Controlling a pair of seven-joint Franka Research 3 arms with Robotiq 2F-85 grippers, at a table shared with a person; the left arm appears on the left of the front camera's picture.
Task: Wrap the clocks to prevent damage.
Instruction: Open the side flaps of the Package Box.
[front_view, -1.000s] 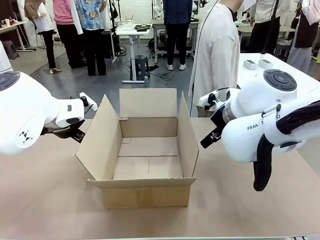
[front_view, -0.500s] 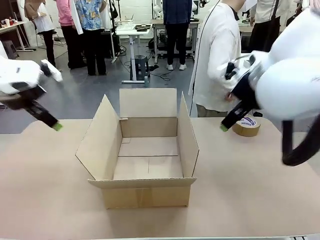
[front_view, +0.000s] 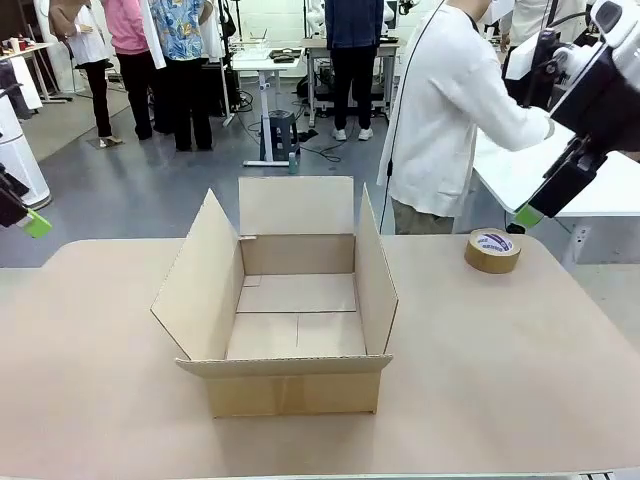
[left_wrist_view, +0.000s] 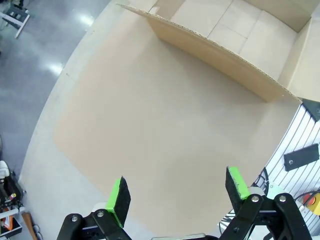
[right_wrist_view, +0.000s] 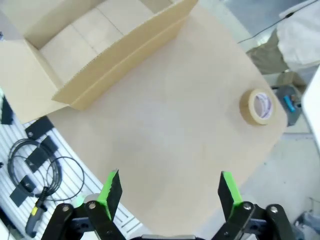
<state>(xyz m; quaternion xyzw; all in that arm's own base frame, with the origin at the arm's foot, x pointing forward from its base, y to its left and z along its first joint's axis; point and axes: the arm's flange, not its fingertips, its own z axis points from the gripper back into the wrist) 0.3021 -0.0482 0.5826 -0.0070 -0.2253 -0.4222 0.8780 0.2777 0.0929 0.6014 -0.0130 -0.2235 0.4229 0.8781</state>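
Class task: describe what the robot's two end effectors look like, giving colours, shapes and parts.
The left end effector and right end effector look alike: each has two black, jointed fingers with silver pivot bolts, tipped with bright green pads.

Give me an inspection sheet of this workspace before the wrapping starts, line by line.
Surface: tan table, bare around the box.
Job's things: open cardboard box, empty, mid-table; tape roll lying flat near the far right corner.
Clutter: nothing seen.
Grippers: left gripper open, high over the table's left side; right gripper open, high over its right side; both empty.
Cables: coiled black cable beside the table's near edge.
Surroundings: person in white at the far side; more people beyond.
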